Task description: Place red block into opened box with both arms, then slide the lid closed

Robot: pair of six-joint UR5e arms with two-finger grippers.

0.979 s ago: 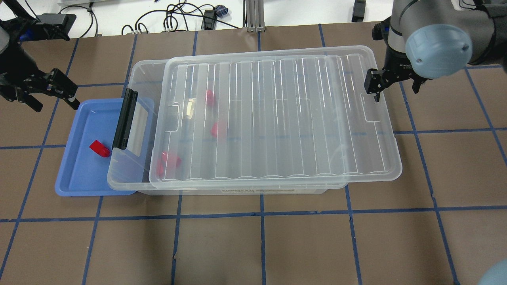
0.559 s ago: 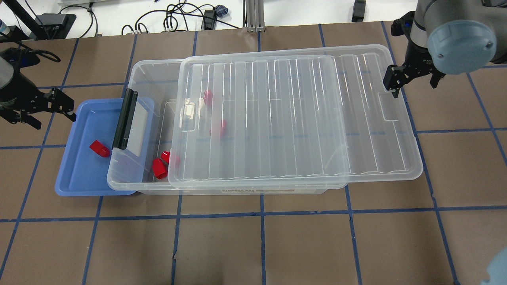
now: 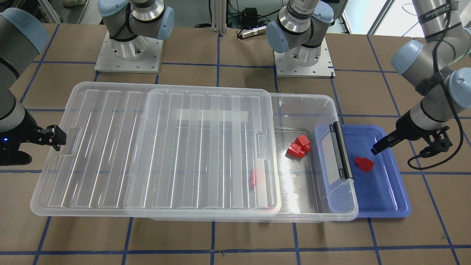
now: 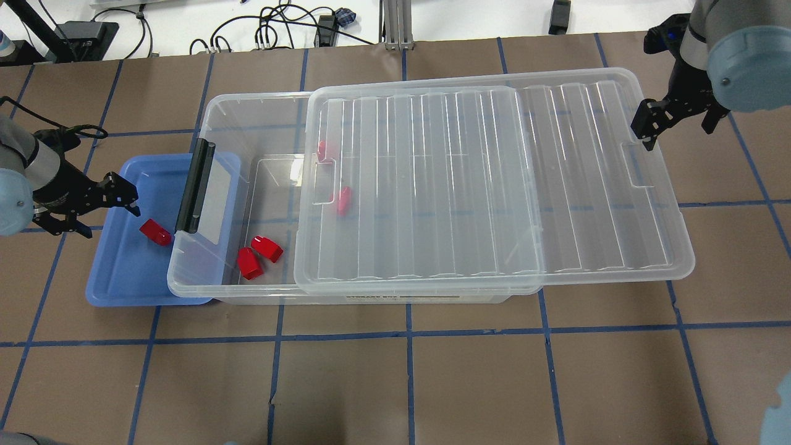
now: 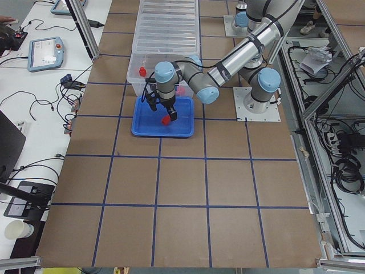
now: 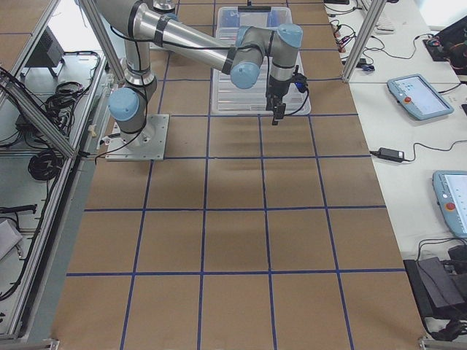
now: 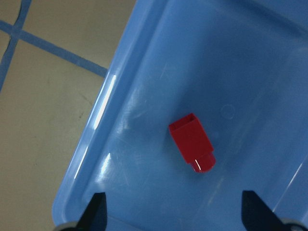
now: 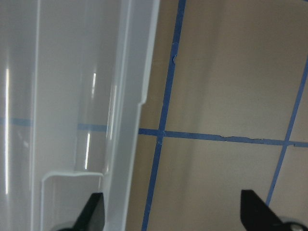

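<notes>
Sliding on toward the robot's right, the lid (image 4: 482, 185) now uncovers more of the box (image 4: 253, 102) than a moment ago, and two red pieces (image 4: 258, 254) by the near wall are out in the open! The left gripper (image 4: 99, 207) has come in over the outer rim of the blue tray (image 4: 123, 278), jaws spread. The red block (image 4: 154, 232) lies in that tray just beside it, not yet in the box. The right gripper (image 4: 678, 123) is at the lid's far short end, also spread.

Front view: the lid overhangs the box on the right arm's side. The black latch bar (image 3: 340, 151) stands between the box's open end and the block. The left tool hangs above the tray, clear of the block.

From the left end, the near arm's tool hovers over the tray with the block close below it.

From the right end, the near arm's tool is at the lid's end; too small to tell more.

Left wrist: the block lies flat on the tray floor, stub end nearer the two wide-apart fingertips (image 7: 96, 214). Nothing is held.

Right wrist: the tips are wide apart, one by the lid's rim next to the handle recess (image 8: 62, 197), the other over the table (image 8: 216, 72). I cannot tell whether it touches the lid.
</notes>
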